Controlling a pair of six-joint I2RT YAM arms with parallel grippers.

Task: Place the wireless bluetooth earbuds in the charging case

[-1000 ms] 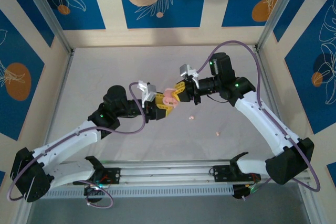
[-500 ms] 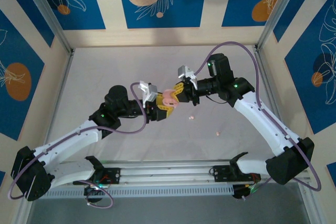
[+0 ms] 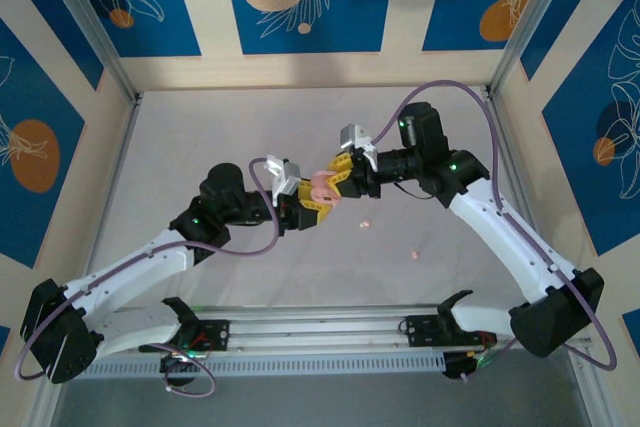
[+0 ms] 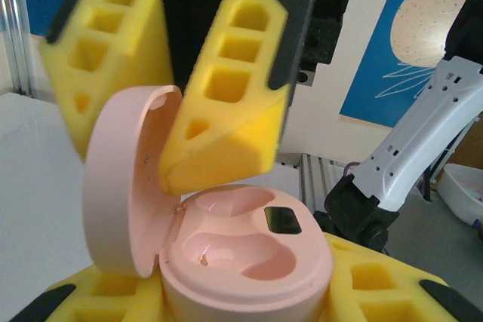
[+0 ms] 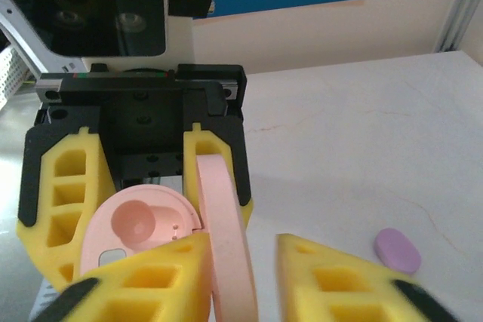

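Holding charging case (image 4: 249,262): left tool (image 3: 308,209) clamped on it, right tool (image 5: 241,262) apart astride open lid (image 5: 223,209). Earbuds (image 3: 365,224) on tabletop (image 3: 200,127) tiny, light, smooth, probably slippery; pinch across middle.

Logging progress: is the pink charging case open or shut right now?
Open. The pink case has its lid swung up, baring both wells, which look empty.
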